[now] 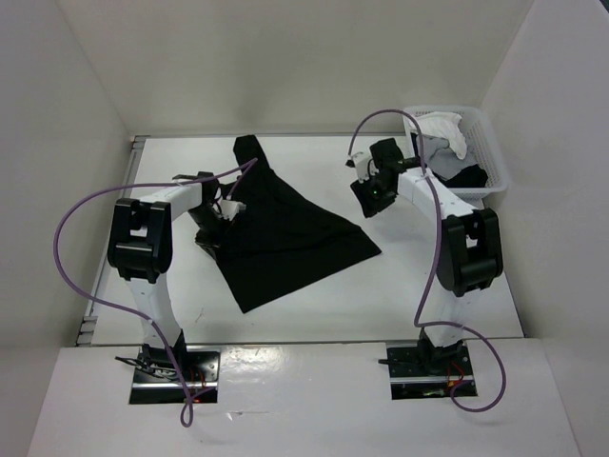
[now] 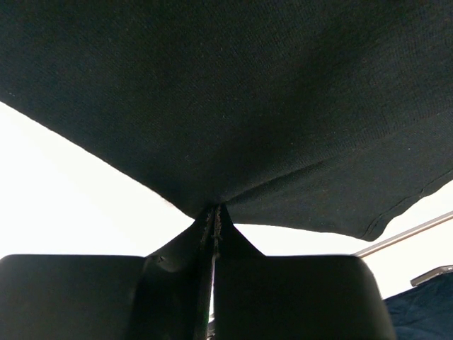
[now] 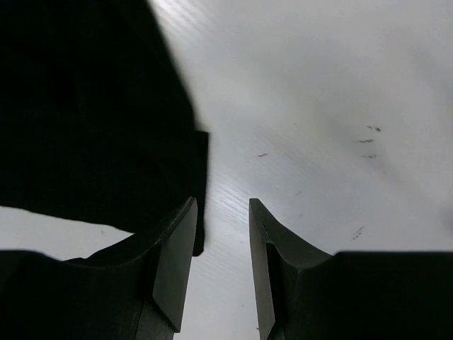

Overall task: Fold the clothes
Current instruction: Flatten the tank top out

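White surface, walled in white on the left, far and right sides; contents:
- black top: spread loosely over the centre-left of the surface, a narrow part reaching toward the far edge, one corner pointing right toward the right arm
- left gripper: at the top's left edge, fingers pressed together and pinching a fold of the black fabric, which fans out from the pinch in the left wrist view
- right gripper: just beyond the top's right side, jaws spread with nothing between them; in the right wrist view the cloth's edge lies beside one finger, bare surface under the gap
- basket: white, far right corner, behind the right arm; holds a white garment, a grey garment and something dark
- purple cables: one looping from each arm; the left one arcs across the top's far part
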Tool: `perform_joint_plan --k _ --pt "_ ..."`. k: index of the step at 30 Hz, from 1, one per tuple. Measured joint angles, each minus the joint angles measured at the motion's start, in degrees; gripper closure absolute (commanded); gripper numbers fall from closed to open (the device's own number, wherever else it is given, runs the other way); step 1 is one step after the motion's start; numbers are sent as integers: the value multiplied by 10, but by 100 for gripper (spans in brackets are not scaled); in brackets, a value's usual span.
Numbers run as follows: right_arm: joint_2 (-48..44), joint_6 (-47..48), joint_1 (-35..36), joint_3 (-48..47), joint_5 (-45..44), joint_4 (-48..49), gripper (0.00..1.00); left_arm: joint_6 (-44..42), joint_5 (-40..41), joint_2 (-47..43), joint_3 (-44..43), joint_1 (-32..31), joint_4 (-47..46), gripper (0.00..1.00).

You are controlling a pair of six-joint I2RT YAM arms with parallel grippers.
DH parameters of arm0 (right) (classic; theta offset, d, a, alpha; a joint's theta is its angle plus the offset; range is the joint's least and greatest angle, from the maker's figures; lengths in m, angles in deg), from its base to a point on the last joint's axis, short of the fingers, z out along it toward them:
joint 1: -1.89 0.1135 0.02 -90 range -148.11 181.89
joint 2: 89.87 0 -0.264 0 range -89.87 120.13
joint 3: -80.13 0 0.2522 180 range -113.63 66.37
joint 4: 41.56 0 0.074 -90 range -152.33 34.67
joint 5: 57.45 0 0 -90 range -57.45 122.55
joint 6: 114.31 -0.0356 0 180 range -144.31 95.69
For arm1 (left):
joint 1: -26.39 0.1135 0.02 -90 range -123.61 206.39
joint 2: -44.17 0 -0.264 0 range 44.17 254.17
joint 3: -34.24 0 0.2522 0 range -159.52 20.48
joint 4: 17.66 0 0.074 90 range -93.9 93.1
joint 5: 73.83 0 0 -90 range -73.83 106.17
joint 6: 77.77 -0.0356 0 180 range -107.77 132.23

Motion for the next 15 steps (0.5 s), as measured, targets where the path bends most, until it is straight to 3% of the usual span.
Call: perform_joint_plan --k 15 --pt "4 31 31 49 10 -31 56 -10 13 7 -12 1 11 100"
